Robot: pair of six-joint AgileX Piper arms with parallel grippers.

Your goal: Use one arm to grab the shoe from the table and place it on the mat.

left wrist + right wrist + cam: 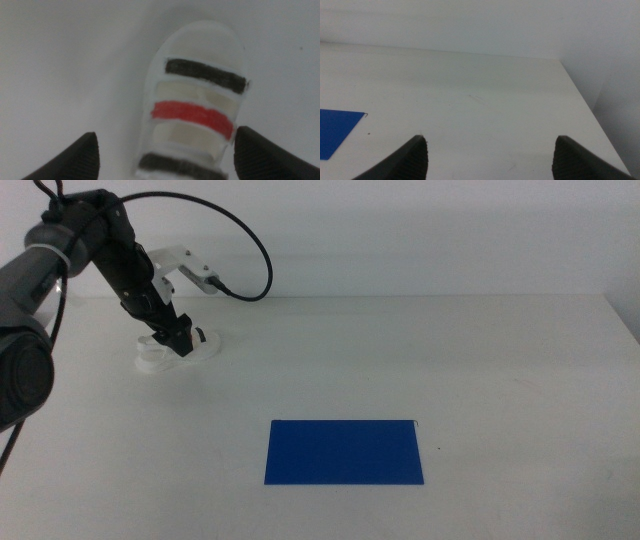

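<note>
- Left gripper (pixel 172 335) is hovering directly over the sandal (pixel 176 352) near the table's (pixel 500 360) far-left corner; jaws are standing wide, holding nothing.
- In the left wrist view the sandal (pixel 197 105) is lying between the two jaws, straps running jaw to jaw, so its long axis is crossing the closing line; the grasp looks set across its width.
- Blue mat (pixel 344 452) is lying well apart, toward the near edge, centre.
- Right gripper (pixel 490 150) is waiting wide open near the right edge; the left is clearly nearer.
</note>
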